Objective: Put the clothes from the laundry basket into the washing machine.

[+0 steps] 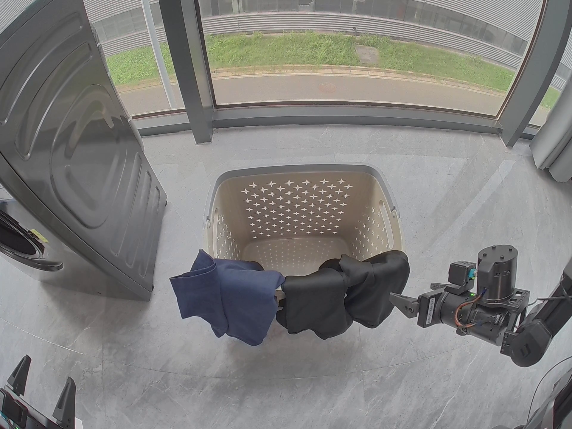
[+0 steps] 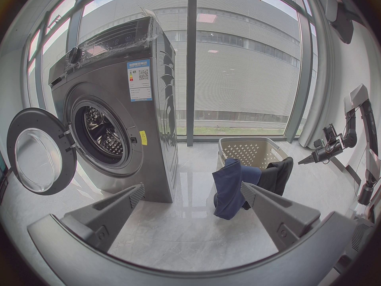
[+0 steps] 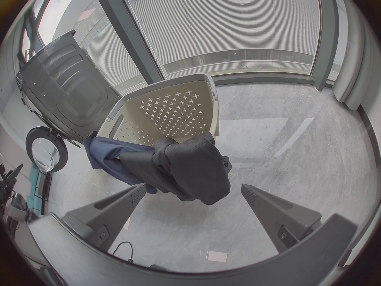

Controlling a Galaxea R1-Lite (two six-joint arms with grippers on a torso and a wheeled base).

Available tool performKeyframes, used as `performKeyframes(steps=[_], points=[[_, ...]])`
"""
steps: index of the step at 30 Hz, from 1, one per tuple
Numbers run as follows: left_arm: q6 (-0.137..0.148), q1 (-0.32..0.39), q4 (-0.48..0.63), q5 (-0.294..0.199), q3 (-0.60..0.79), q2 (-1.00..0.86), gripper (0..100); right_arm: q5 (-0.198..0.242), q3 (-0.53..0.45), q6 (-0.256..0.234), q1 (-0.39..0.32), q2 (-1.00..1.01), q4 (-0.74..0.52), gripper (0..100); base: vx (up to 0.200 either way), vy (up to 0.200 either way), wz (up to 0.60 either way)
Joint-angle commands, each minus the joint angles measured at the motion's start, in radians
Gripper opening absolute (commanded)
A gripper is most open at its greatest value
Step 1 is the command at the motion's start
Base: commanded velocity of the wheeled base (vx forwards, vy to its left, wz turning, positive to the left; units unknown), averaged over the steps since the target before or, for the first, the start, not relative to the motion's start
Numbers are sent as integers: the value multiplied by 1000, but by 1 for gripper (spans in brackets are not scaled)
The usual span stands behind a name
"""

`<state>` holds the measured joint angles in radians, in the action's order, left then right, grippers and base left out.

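A beige laundry basket point(image 1: 301, 170) stands on the floor before me. A blue garment point(image 1: 229, 296) and a black garment point(image 1: 345, 296) hang over its near rim, side by side. My right gripper point(image 1: 397, 304) is just right of the black garment at rim height, open, with nothing between its fingers point(image 3: 119, 207); the black garment point(image 3: 194, 167) lies close ahead of it. The grey washing machine point(image 1: 71, 150) is at the left, with its round door point(image 2: 39, 151) swung open and its drum point(image 2: 101, 134) exposed. My left gripper point(image 1: 46, 376) is held well up at the near left, open and empty.
A glass window wall with a dark pillar point(image 1: 185, 55) runs behind the basket. A curtain point(image 1: 554, 138) hangs at the far right. Bare stone floor point(image 1: 298, 376) lies between me and the basket, and between the basket and the machine.
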<state>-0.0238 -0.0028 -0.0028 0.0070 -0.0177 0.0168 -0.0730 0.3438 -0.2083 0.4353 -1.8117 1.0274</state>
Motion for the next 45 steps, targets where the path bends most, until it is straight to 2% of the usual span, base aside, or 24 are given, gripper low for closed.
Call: performKeyframes(steps=[1, 32, 33, 40, 45], points=[[-1, 0, 0, 1, 18, -15, 100, -22, 7, 4, 10, -106, 62, 100, 0, 0, 0], [-1, 0, 0, 1, 18, -15, 100, -25, 205, 3, 2, -268, 80, 100, 0, 0, 0], [-1, 0, 0, 1, 18, -15, 100, -25, 210, 3, 2, -270, 80, 0, 0, 0, 0], [-1, 0, 0, 1, 18, -15, 100, -24, 227, 0, 5, -275, 82, 0, 0, 0, 0], [-1, 0, 0, 1, 18, -15, 100, -25, 225, -23, 10, -273, 80, 0, 0, 0, 0]])
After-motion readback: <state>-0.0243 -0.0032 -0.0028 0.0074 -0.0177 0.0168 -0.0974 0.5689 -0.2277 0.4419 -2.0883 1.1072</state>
